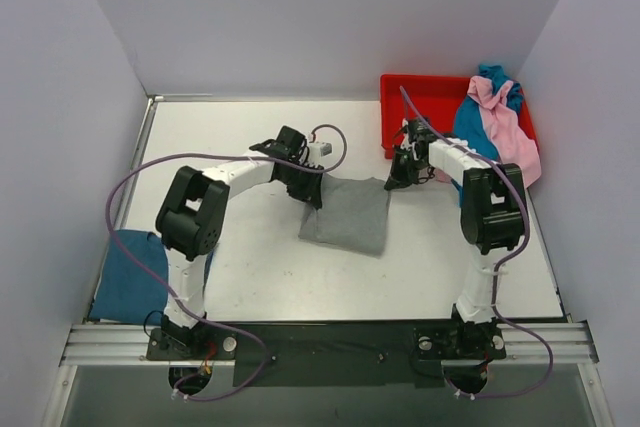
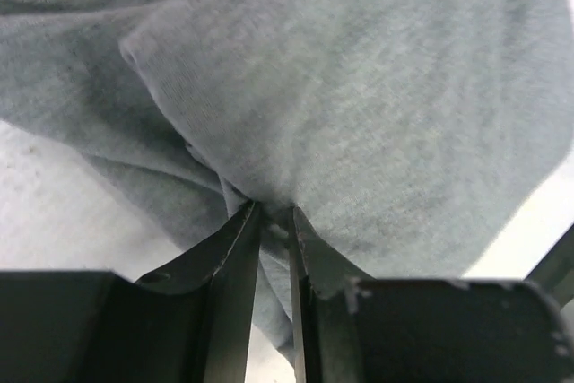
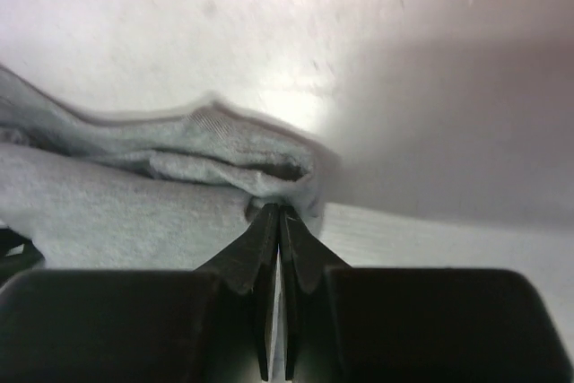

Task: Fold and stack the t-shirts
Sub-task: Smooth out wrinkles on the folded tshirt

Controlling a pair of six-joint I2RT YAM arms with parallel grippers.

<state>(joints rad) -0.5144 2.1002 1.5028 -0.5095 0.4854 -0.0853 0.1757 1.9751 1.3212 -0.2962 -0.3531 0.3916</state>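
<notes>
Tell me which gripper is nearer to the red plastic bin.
Right. The right gripper grips a corner of the grey cloth t-shirt close by the red plastic bin; the left gripper grips the middle of its left edge, farther left.

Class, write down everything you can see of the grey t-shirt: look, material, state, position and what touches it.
The grey t-shirt is soft, plain knit cloth, folded into a rough rectangle of several layers, lying flat on the table. The left gripper is shut on the middle of its left edge, bunching the cloth; the right gripper is shut on its far right corner, where folded edges show. No other shirt touches it.
</notes>
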